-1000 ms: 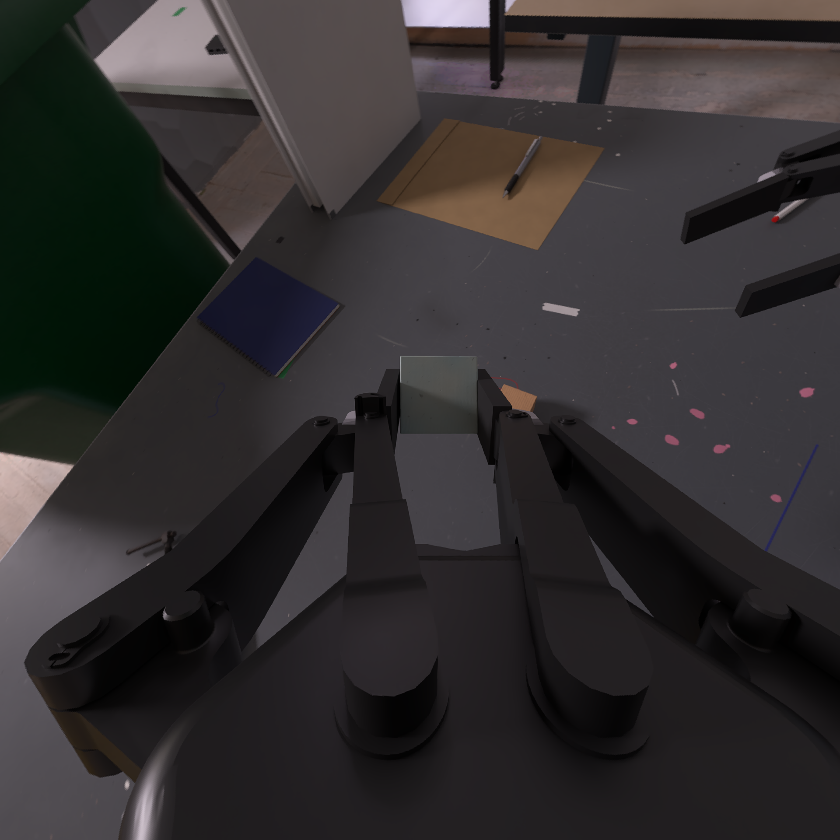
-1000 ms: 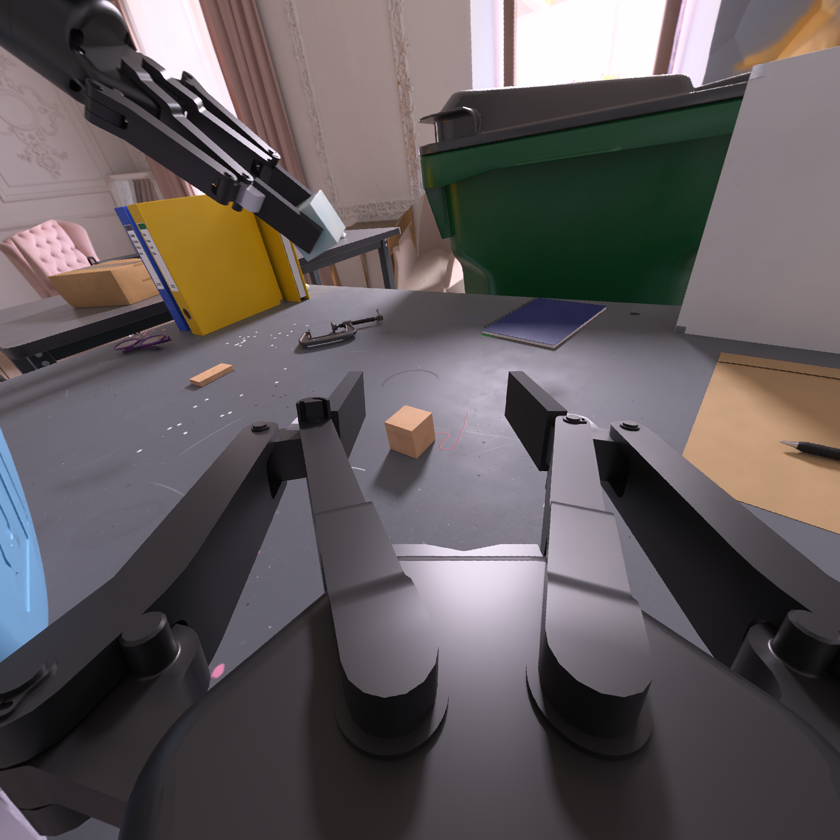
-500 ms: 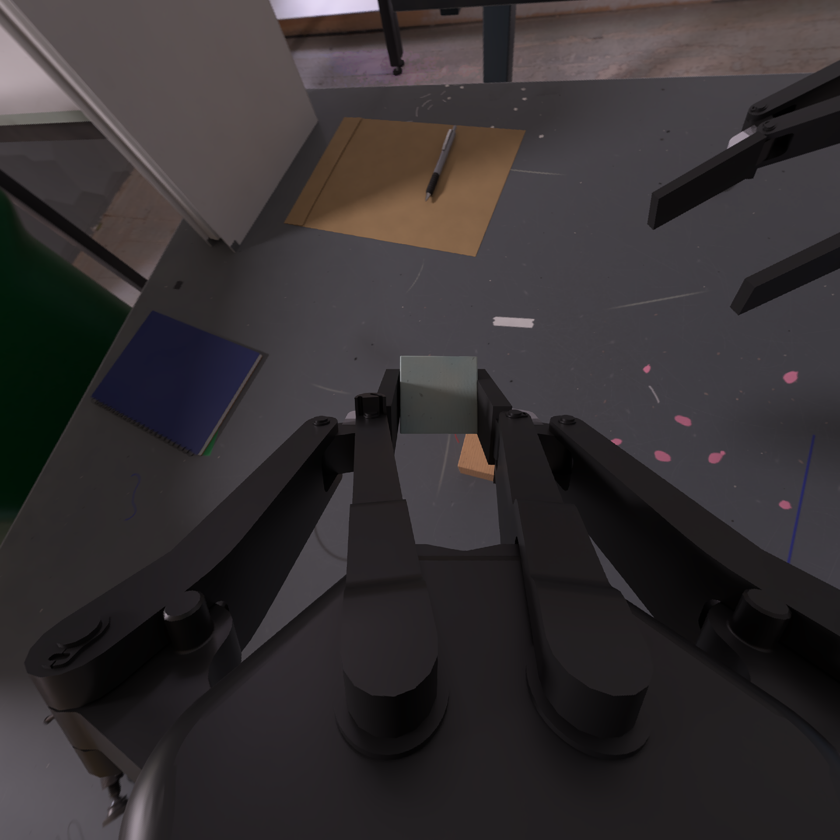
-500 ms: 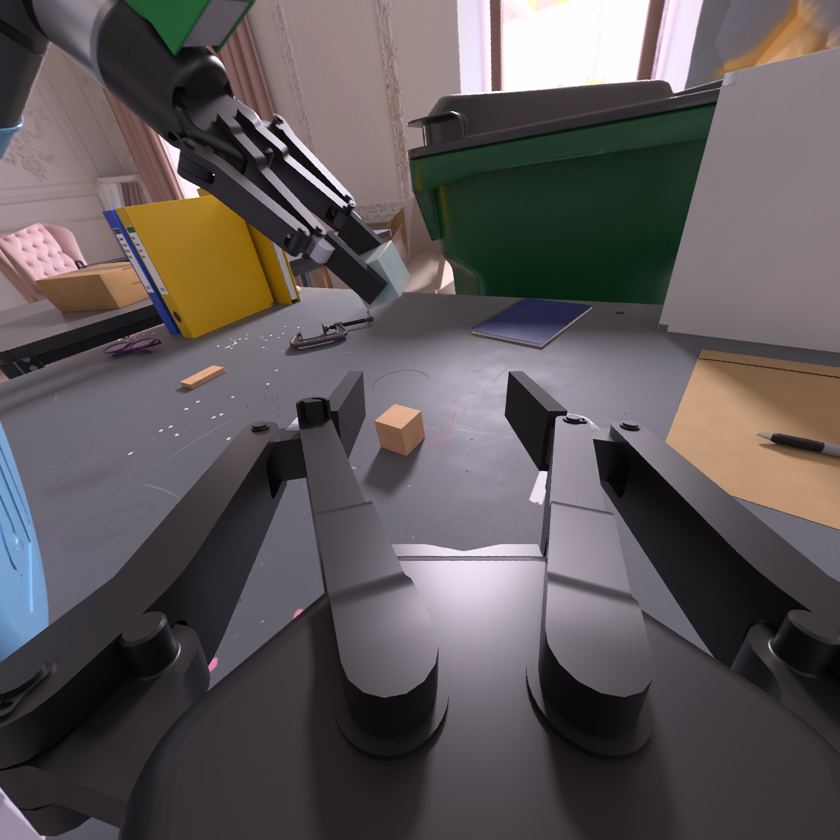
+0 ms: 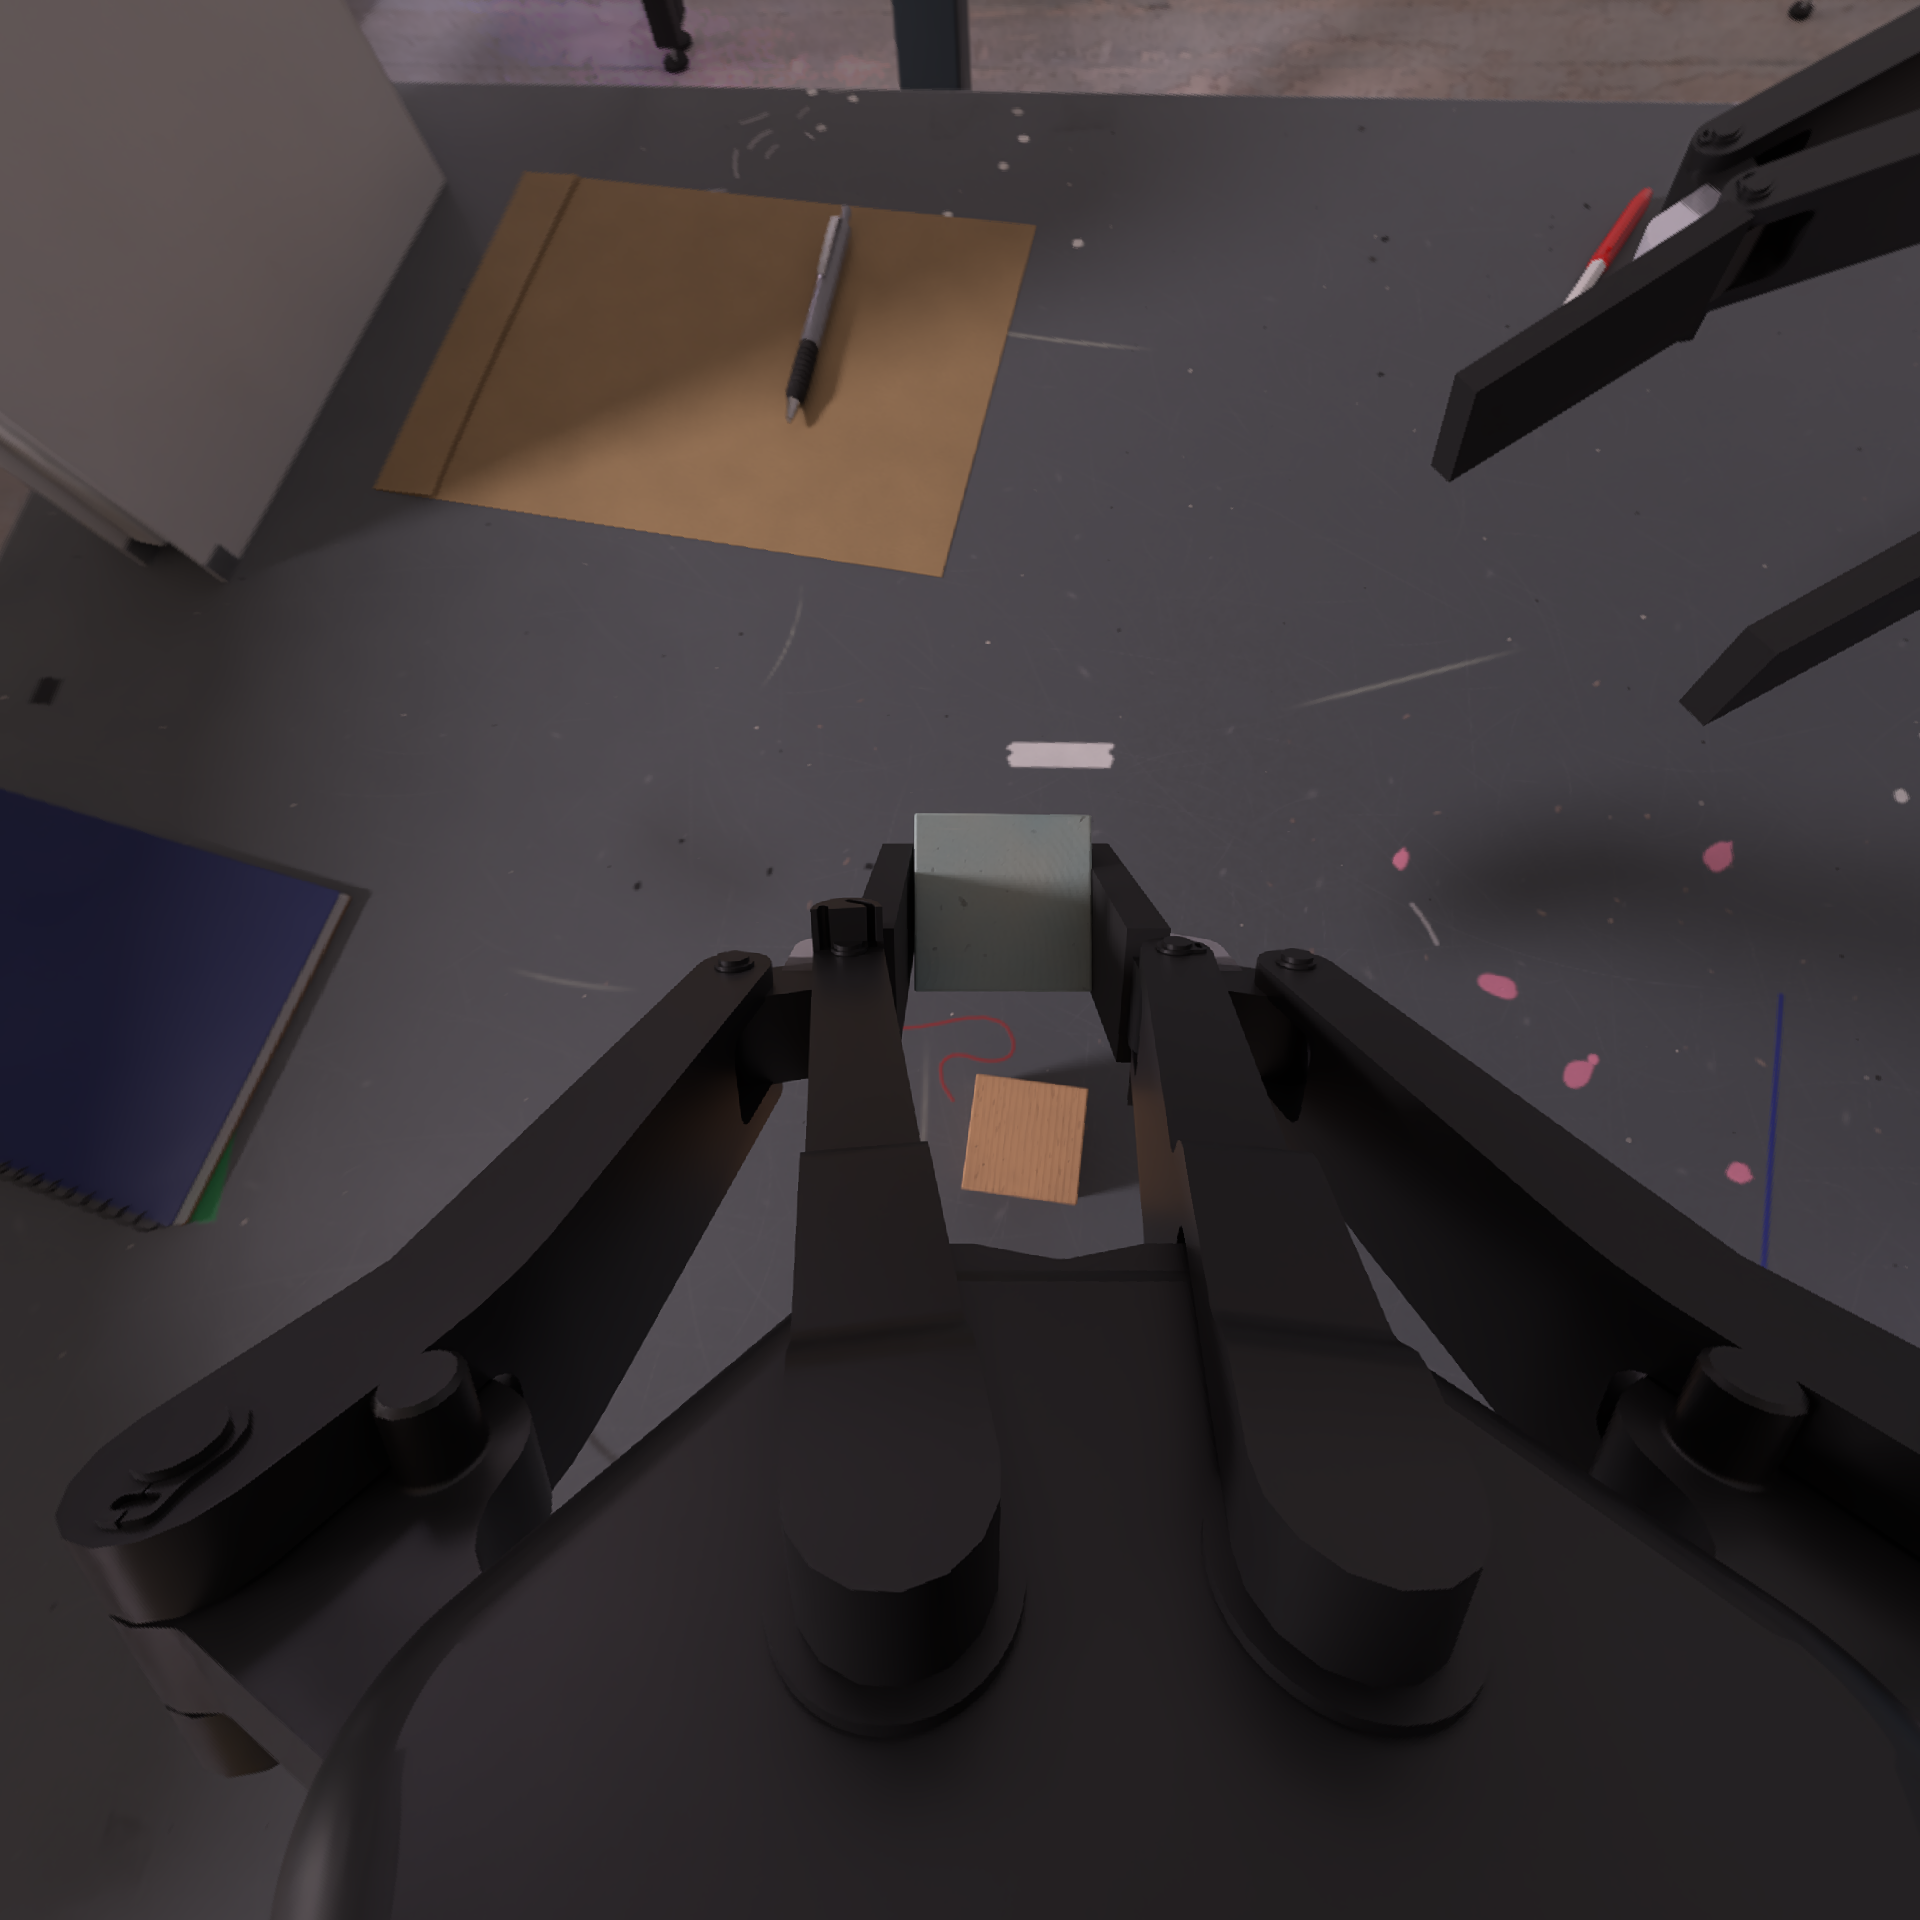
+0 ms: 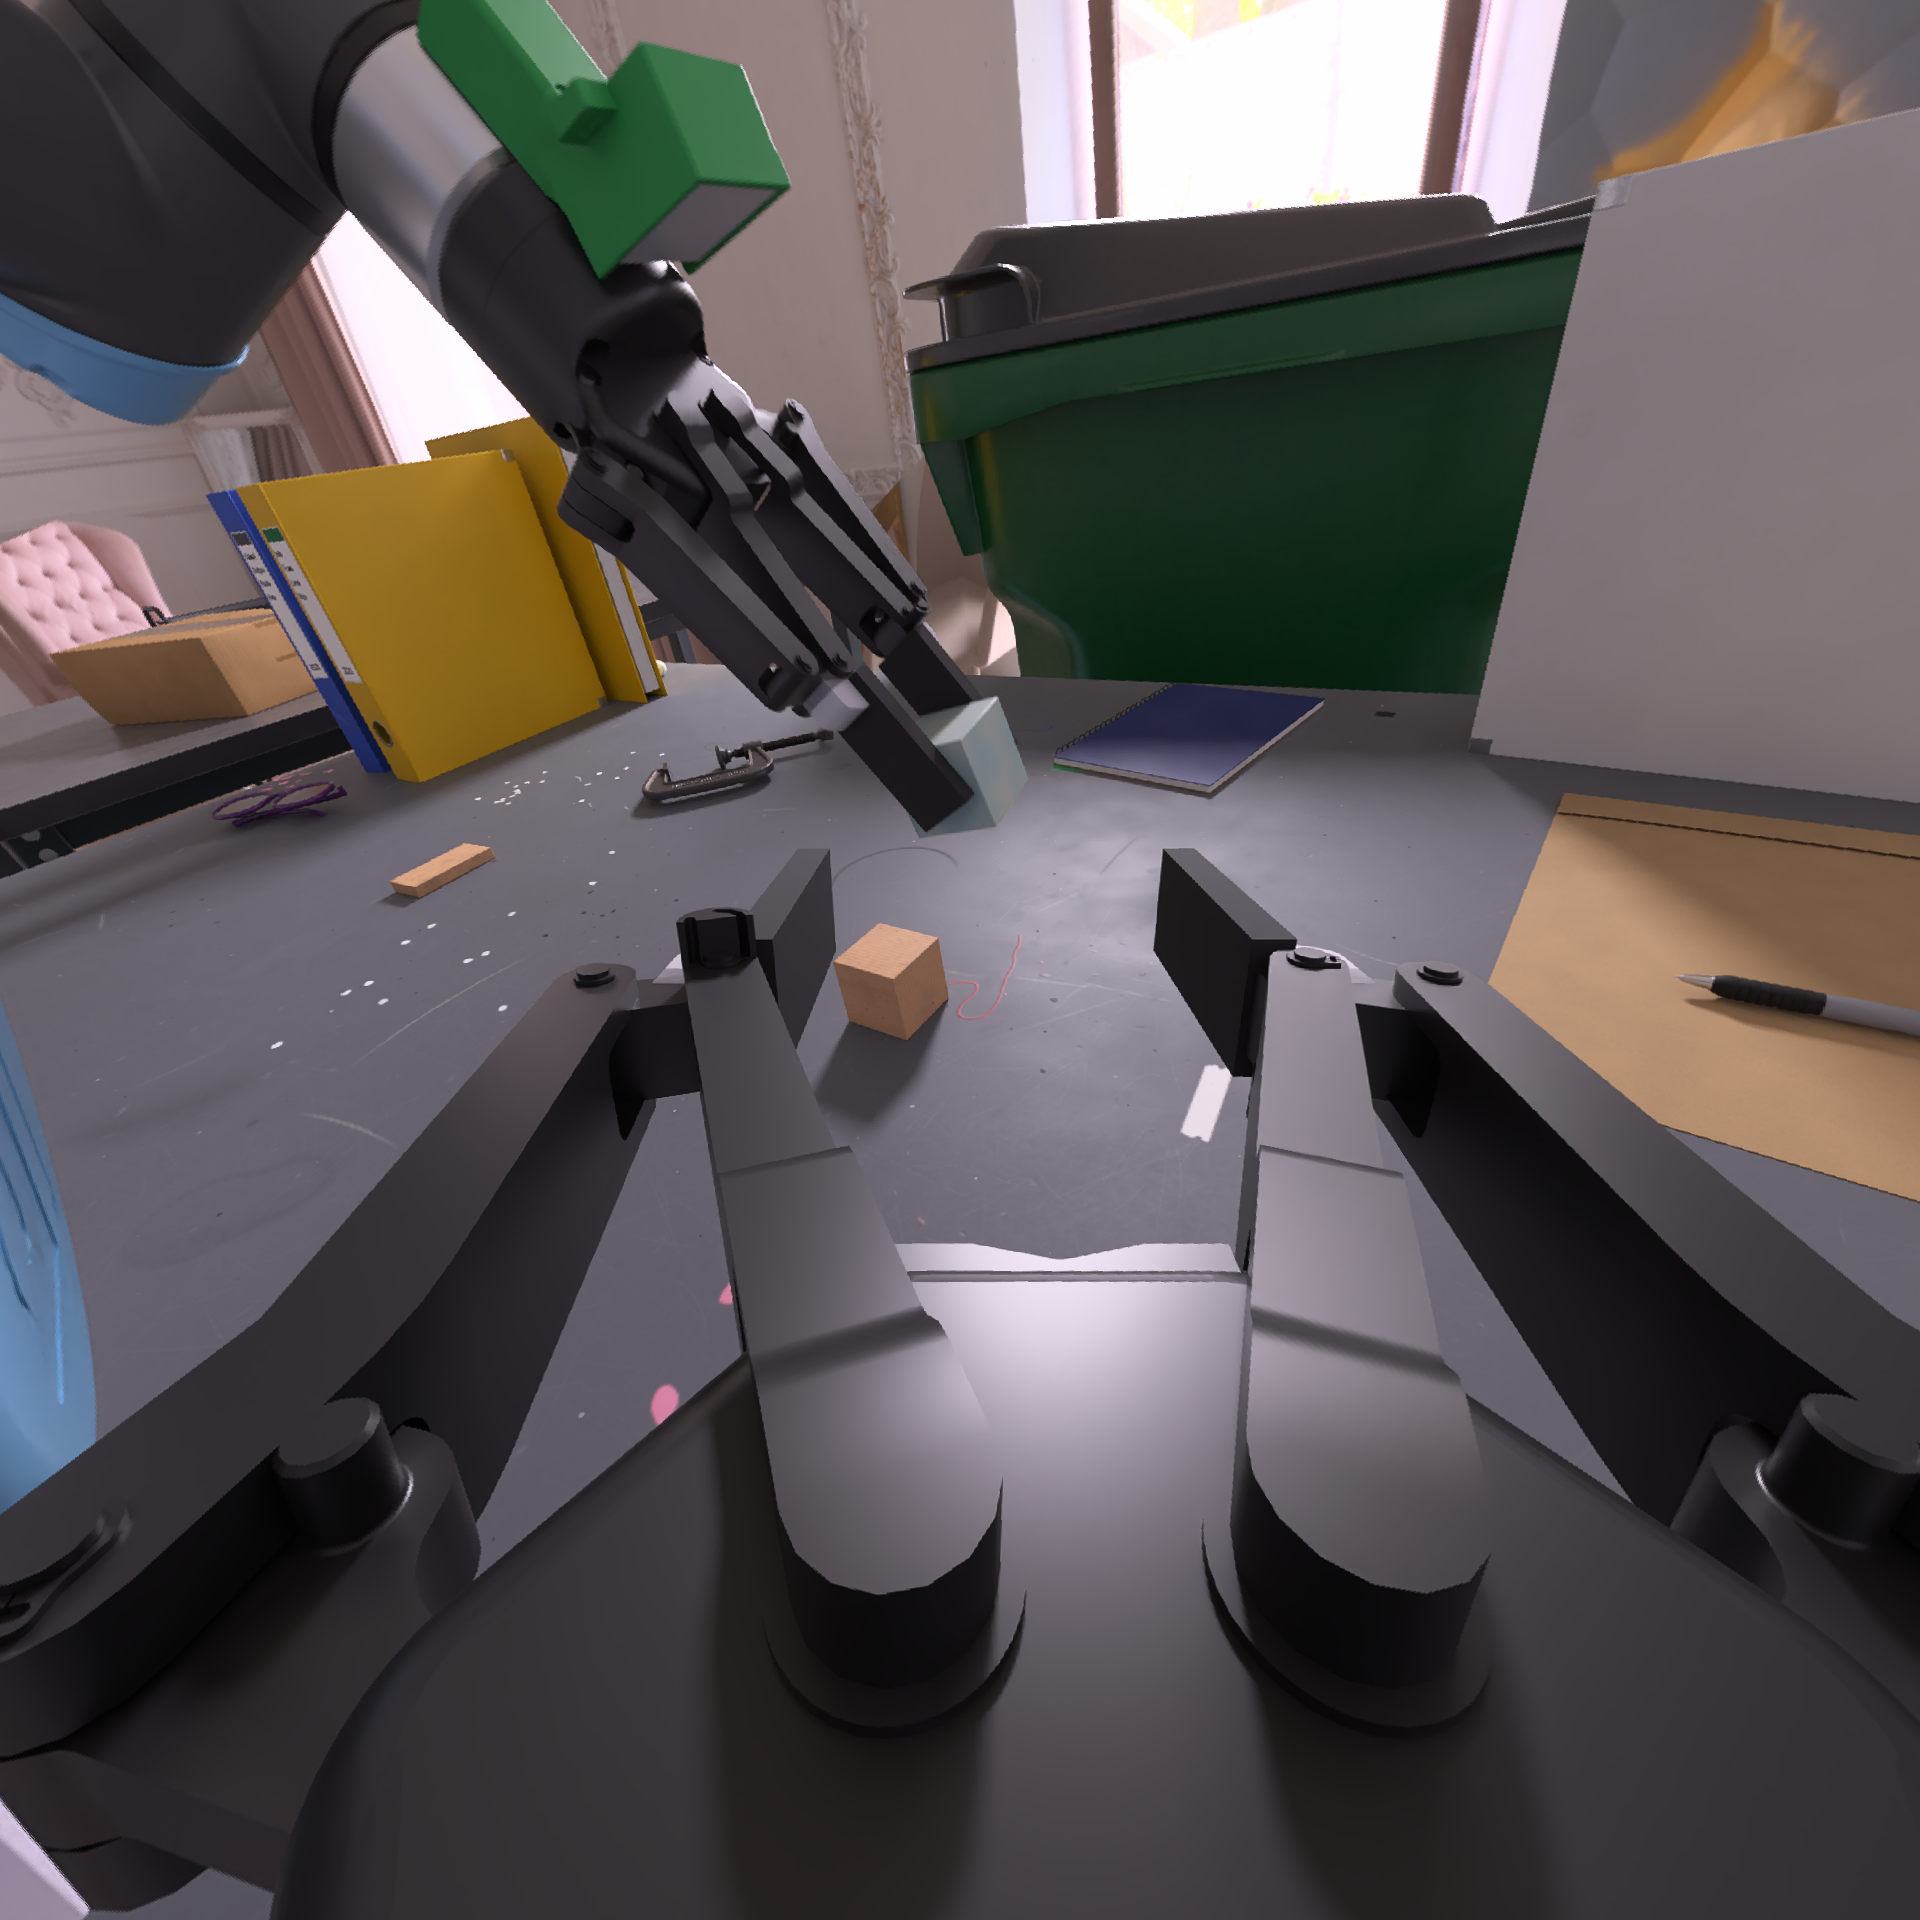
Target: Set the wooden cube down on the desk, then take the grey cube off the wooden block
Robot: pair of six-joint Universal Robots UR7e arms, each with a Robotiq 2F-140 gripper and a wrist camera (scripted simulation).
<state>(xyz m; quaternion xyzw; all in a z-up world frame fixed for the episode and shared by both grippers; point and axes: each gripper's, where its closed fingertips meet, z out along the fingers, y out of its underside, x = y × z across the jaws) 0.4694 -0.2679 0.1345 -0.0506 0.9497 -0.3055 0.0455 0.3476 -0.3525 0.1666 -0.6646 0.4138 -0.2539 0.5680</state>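
Your left gripper (image 5: 1003, 914) has its jaws closed on the grey cube (image 5: 1001, 902), one pad flat against each side, and in the left wrist view you see that cube held up clear of the dark desk (image 5: 623, 727). Below it, framed between the fingers, the wooden cube (image 5: 1024, 1138) sits on the desk beside a thin red thread (image 5: 961, 1049). Farther off you have a brown folder (image 5: 717, 374) with a pen (image 5: 818, 312) lying on it, a blue notebook (image 5: 145, 997) at the left, and a strip of white tape (image 5: 1060, 755) just beyond the grey cube. Your right gripper (image 5: 1579, 561) shows at the upper right. Turning to the right wrist view, your right gripper (image 6: 995, 940) stands wide open with nothing between its pads. The wooden cube (image 6: 891, 979) rests on the desk just past the left fingertip, well apart from the grey cube (image 6: 977, 764), which the left gripper (image 6: 940, 774) holds tilted, low over the desk; you cannot tell whether it touches. A metal clamp (image 6: 717, 767), yellow binders (image 6: 436, 623) and a green bin (image 6: 1247, 468) lie beyond.
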